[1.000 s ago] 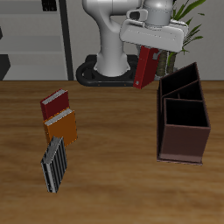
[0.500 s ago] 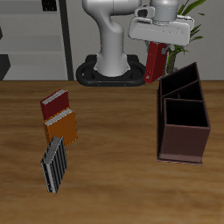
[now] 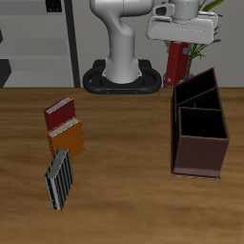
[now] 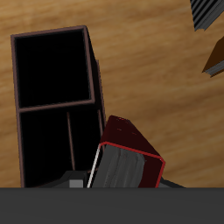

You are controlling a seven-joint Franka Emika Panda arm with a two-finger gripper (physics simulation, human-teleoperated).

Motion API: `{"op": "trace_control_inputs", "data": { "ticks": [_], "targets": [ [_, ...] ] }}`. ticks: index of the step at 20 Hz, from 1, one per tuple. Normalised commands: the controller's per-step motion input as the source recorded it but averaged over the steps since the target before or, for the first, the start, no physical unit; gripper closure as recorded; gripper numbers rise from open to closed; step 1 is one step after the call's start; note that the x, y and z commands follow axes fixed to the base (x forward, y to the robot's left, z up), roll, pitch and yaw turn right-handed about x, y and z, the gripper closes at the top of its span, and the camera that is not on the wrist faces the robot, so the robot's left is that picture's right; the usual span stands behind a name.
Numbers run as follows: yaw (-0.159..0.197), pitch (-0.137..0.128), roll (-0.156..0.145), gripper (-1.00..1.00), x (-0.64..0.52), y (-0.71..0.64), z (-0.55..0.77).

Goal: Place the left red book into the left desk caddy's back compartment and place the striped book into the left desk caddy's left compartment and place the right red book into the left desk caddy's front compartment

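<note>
Counting what lies before me, I find four books and one organiser: two red books, one orange book point(image 3: 68, 141), one striped book point(image 3: 59, 178), and a single left desk caddy point(image 3: 198, 129).

My tool point(image 3: 180, 55) is closed on the left red book point(image 3: 177, 64), which hangs upright from it in the air, beside the back end of the caddy and clear of the worktop point(image 3: 124, 181). In the wrist view the book's dark red cover and white page edges point(image 4: 128, 159) show just beside the caddy's narrow slots; its lower edge has not entered any compartment. My fingers themselves are mostly hidden behind the book and the white tool housing.

The right red book point(image 3: 60, 115) stands upright on the wood, farther back than the orange book, which touches it. The striped book lies just nearer the front edge than the orange one, slightly tilted. All three sit well apart from the caddy.

The caddy is a dark maroon box, its large square section toward the front and narrower slots behind.

The worktop is brown wood grain. Behind it stand grey shelving point(image 3: 33, 43) and a green plant point(image 3: 208, 19).
</note>
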Motion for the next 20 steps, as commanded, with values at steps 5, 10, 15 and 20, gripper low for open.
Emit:
{"op": "trace_control_inputs", "data": {
  "ticks": [5,10,15,20],
  "targets": [
    [0.019,0.010,0.028,1.00,0.00,0.25,0.08],
    [0.019,0.035,0.037,1.00,0.17,0.25,-0.06],
    [0.008,0.060,0.048,1.00,0.06,0.29,-0.08],
    [0.028,0.009,0.048,1.00,0.02,0.27,0.04]
  ]
}}
